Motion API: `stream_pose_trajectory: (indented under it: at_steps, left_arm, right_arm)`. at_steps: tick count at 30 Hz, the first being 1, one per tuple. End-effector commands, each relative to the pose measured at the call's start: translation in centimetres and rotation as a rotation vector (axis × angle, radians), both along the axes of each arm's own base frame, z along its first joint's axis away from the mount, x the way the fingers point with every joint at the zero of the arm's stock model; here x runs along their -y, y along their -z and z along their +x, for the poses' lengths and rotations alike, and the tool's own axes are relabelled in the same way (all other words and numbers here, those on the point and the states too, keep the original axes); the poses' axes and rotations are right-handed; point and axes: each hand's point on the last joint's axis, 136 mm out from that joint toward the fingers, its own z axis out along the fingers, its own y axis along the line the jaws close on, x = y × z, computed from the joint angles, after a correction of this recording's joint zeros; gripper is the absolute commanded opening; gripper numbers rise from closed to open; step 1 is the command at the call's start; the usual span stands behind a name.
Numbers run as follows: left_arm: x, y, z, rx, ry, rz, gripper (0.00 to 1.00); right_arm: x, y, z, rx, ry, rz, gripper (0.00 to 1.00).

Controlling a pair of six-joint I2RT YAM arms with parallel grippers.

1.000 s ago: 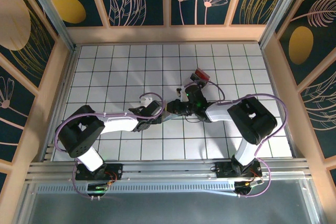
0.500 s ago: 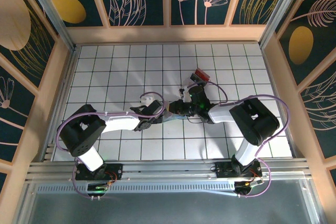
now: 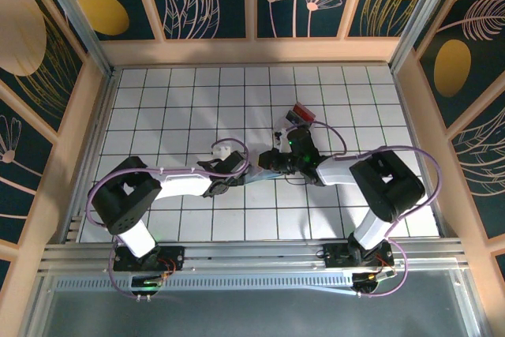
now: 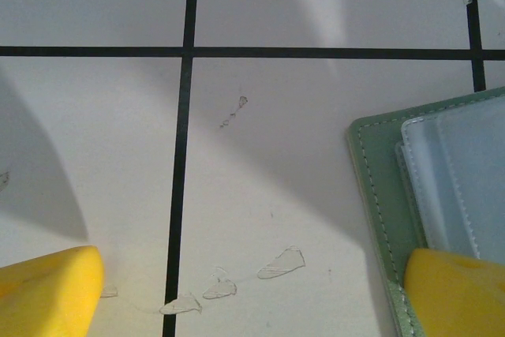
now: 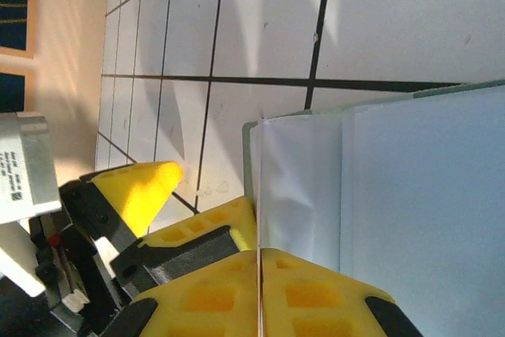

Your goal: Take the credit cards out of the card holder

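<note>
The card holder (image 4: 377, 195), grey-green with stitched edges and a clear inner sleeve (image 4: 461, 171), lies open on the tiled floor. My left gripper (image 4: 252, 293) is open wide, its right fingertip (image 4: 454, 293) resting on the holder's near corner and its left one on bare tile. My right gripper (image 5: 259, 252) is shut on a thin pale leaf (image 5: 300, 179) of the card holder (image 5: 418, 195), which stands on edge between the pads. The left gripper's yellow fingers (image 5: 138, 187) sit right beside it. In the top view both grippers (image 3: 246, 171) (image 3: 270, 163) meet mid-table. The credit cards are hidden.
A small clear box with red and black contents (image 3: 301, 113) lies just behind the right gripper. The white tiled floor (image 3: 173, 108) is walled by wooden rails on three sides. Purple cables loop over both arms.
The right gripper has closed fully on the thin leaf and shifted slightly, its elbow swinging a little right. The left gripper stays wide open in about the same spot.
</note>
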Motion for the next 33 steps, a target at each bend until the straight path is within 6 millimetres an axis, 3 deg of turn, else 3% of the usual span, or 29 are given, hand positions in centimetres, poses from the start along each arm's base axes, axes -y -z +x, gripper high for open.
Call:
stream_pose_trajectory:
  at_steps: [1,10,21,27,33]
  left_arm:
    - [-3.2,3.3,-2.0,-0.107,-0.017,0.152,0.99]
    - [-3.9,3.1,-1.7,-0.098,-0.013,0.176,0.99]
    - [-6.0,2.1,0.0,-0.066,-0.051,0.187,0.99]
    - [-6.0,1.6,0.6,-0.054,-0.043,0.201,0.99]
    - [-6.7,-0.5,1.5,0.012,-0.039,0.222,0.99]
  right_arm:
    - [1.0,-0.7,0.7,0.039,0.037,-0.037,0.08]
    - [2.9,-1.8,1.5,0.102,0.100,-0.149,0.00]
    - [5.5,-4.4,2.6,0.223,0.176,-0.280,0.00]
    - [6.9,-5.8,3.9,0.294,0.200,-0.400,0.00]
    - [8.2,-7.1,5.4,0.365,0.237,-0.512,0.00]
